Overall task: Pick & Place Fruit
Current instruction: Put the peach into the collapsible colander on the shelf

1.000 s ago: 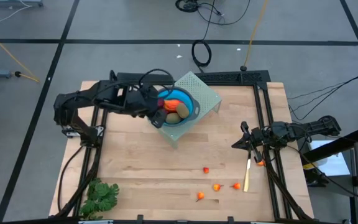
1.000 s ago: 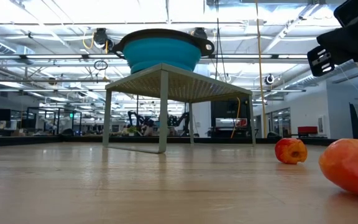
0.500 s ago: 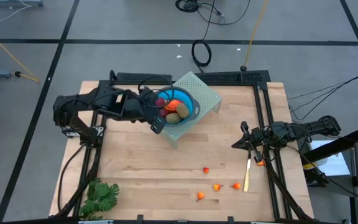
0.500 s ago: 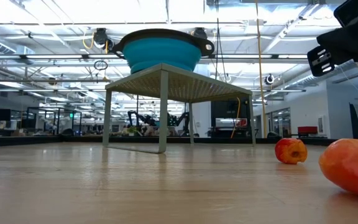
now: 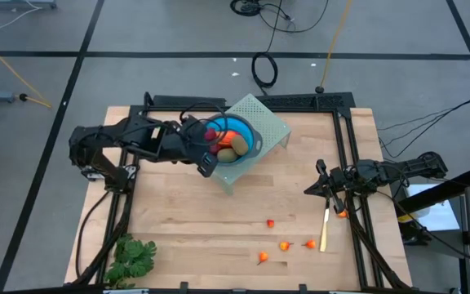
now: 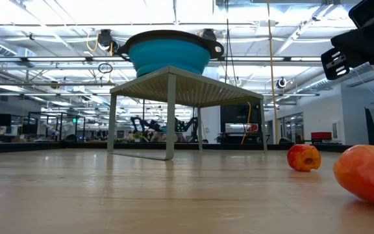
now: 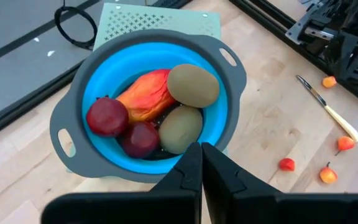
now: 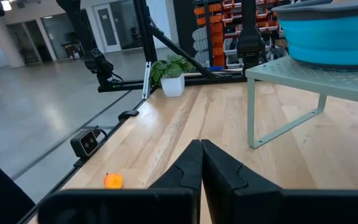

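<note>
Table (image 5: 178, 212) first: light wood, green perforated stand (image 5: 269, 122) at the far middle, blue bowl (image 5: 245, 139) sitting on top of it. Bowl already holds the big fruit: long red-orange piece (image 7: 143, 96), two olive-brown ovals (image 7: 192, 85), two dark-red balls (image 7: 107, 116), all packed together.

Left end effector (image 5: 206, 163) hangs just at the bowl's near rim, fingers pressed together, nothing between them. Reads to me as drop-off done, arm free for the next pick.

Right end effector (image 5: 321, 186) parked near the table's right edge, pinched closed and empty, waiting.

Left to do: tiny orange-red pieces (image 5: 285, 245) scattered on the near-right part of the table, well apart from the bowl. Four in a loose cluster, one more (image 5: 343, 214) just by the right arm. Knife with a pale yellow handle (image 5: 324, 229) lies beside them; leafy bunch (image 5: 133, 258) at the near-left corner. Neither counts as fruit.

Next move, my guess: one arm goes to the cluster, spreads its fingers, comes down over a single piece. Small and round, so a centred pinch is needed or it'll squirt out. Keep clear of the knife.
</note>
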Controlling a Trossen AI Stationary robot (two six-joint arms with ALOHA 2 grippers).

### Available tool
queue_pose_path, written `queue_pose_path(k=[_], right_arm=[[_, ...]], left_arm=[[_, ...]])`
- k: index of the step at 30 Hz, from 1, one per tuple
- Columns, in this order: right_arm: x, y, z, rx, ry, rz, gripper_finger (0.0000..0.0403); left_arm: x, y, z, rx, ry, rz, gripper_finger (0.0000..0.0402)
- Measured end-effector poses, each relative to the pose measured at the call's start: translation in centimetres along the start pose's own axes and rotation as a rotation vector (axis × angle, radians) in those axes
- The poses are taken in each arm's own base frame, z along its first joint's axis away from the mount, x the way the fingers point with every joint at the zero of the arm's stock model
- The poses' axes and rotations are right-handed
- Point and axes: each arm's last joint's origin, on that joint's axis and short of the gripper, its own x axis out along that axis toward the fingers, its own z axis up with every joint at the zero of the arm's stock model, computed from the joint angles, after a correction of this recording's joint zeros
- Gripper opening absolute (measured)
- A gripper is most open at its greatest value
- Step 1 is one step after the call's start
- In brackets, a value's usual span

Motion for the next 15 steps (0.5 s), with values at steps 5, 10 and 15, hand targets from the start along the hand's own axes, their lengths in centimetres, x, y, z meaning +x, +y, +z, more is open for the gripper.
queue_pose_path(k=[5,10,15], right_arm=[[0.0,0.0,0.0,0.036,0.000,0.001,0.0000],[0.0,0.0,0.0,0.157,0.001,0.003,0.0000],[0.0,0.1,0.3,0.140,0.000,0.003,0.0000]], left_arm=[[-0.3,-0.8,0.0,0.068,-0.049,-0.041,0.0005],[-0.9,-1.7,-0.5,0.155,-0.084,-0.076,0.0005],[-1.5,-2.3,-1.2,0.171,-0.118,-0.061,0.0002]])
